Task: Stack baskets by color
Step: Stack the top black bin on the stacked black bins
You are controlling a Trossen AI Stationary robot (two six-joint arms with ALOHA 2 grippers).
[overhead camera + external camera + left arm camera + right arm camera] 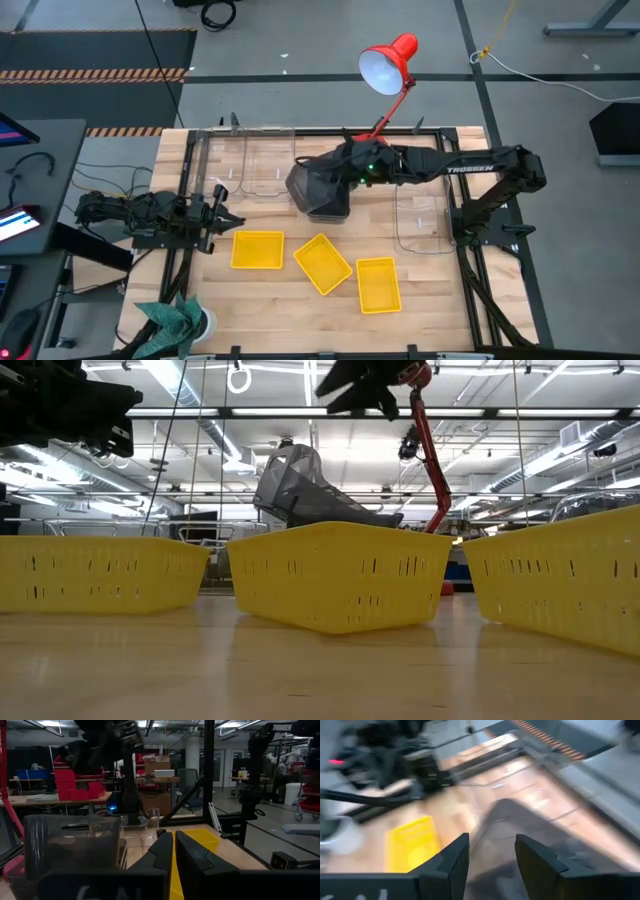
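High view: I read "TROSSEN" on the right arm point(490, 170). Right gripper point(335, 185), fingers spread, sits over the tilted dark grey basket point(320, 190) at mid-table. Left gripper point(228, 220) clenched, empty, at the left edge. Three yellow baskets point(258, 250) line the front; the middle one lies diagonal. Only the low view shows their slotted walls.

Both arms matte black, boxy links, rounded joints. Right arm point(470, 170): white lettering on forearm, small green light near wrist. Left arm point(140, 215): loose black cables along links. Right tool point(491, 857): two dark wedge-shaped fingers. Left tool point(172, 855): same dark fingers, smooth faces.
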